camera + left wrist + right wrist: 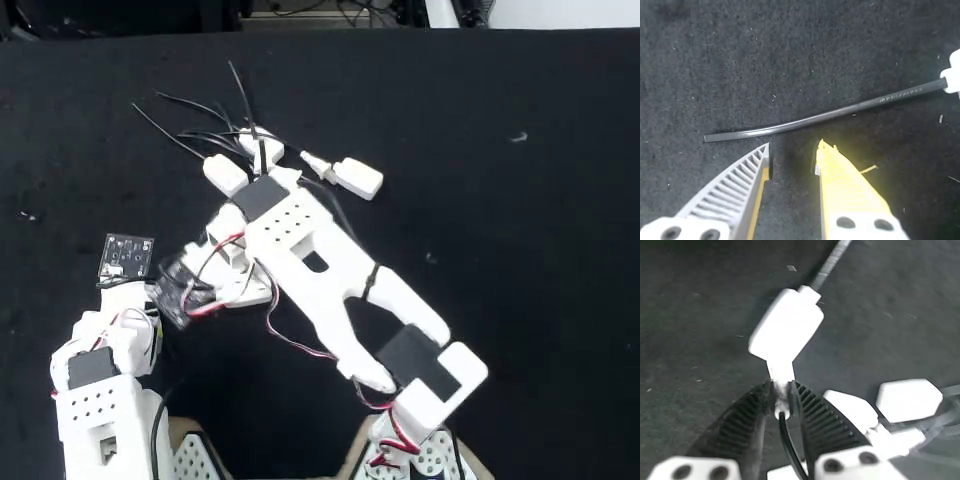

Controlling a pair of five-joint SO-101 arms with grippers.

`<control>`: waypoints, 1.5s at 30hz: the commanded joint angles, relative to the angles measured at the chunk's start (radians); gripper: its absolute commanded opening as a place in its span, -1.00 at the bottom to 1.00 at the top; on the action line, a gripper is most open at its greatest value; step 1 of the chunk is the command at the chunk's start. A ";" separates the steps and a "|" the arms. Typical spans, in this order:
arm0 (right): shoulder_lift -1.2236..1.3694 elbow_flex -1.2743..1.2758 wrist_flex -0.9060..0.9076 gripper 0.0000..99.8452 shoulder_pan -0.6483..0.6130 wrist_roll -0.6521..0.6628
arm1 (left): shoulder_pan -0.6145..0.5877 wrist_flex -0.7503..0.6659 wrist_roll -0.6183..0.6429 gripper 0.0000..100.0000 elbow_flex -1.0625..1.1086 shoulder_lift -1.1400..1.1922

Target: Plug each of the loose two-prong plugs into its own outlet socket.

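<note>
Nearest the near-left corner of the table (520,250), the left claw (794,150) hangs low over the black surface. Its jaws are parted a moderate way and nothing is gripped between them. Just beyond its tips a black cable (825,116) lies flat, with one end free and the other run to a white piece at the view's edge.

Farther in, left of the table's middle, the right claw (782,390) is closed tight on a small white plug (781,371), which is pinched at its rear end. The plug's front end is met by a white socket block (787,327). Whether the prongs are fully seated cannot be told, because the joint is hidden. The plug's long axis is set in line with the block's and is pointed away from the claw, toward the near-left part of the table. The block's own lead (832,260) is carried on along the same line.

Toward the far edge, a second plug (318,163) is seen end to end with a second block (356,178), apparently touching it, with their shared axis slanted toward the right edge. A lone white piece (225,173) lies close by, unmated as far as can be seen.

The task is judged partway done. One mating is in hand, another is possibly made, and at least one piece is left to be paired.
</note>
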 commanded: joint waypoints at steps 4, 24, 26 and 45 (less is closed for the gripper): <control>-0.157 -0.042 0.063 -0.98 0.037 -0.299 | -0.012 0.005 -0.006 -0.68 -0.002 -0.002; -0.262 0.467 -0.150 -0.98 0.221 -1.135 | -0.012 0.005 -0.006 -0.68 -0.002 -0.002; -0.262 0.489 -0.207 -0.97 0.236 -1.155 | -0.012 0.005 -0.006 -0.68 -0.002 -0.002; -0.255 0.527 -0.184 -0.59 0.474 -0.233 | -0.012 0.005 -0.008 -0.68 0.007 -0.011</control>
